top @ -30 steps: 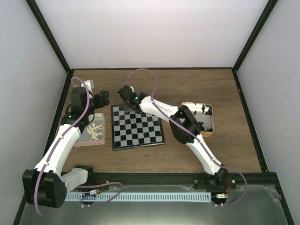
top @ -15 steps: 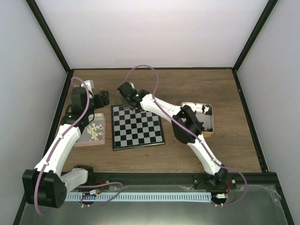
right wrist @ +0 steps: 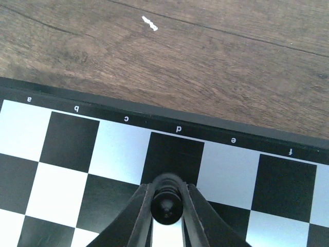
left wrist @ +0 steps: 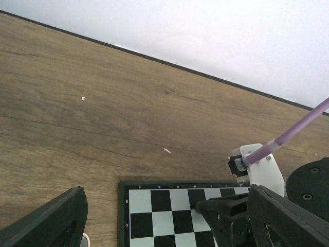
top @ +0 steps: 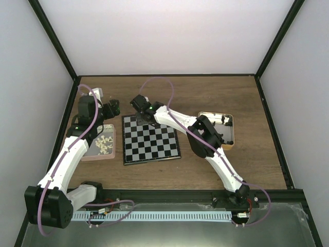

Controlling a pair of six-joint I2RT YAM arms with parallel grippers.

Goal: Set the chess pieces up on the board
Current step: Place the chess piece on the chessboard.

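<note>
right pincer (right wrist: 167, 211) clamped on a tiny black chess piece (right wrist: 167, 203), poised over the far edge row of the board (right wrist: 67, 149) near the d mark (right wrist: 178, 128); left pincer (left wrist: 167, 221) hangs wide apart near the board's corner. let go before the base sits flat, and the piece could topple or straddle two squares

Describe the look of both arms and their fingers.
The left arm and right arm match: white shell links with black joint housings and bases. A lilac cable loops along each. The fingers are black, smooth and tapered.
</note>
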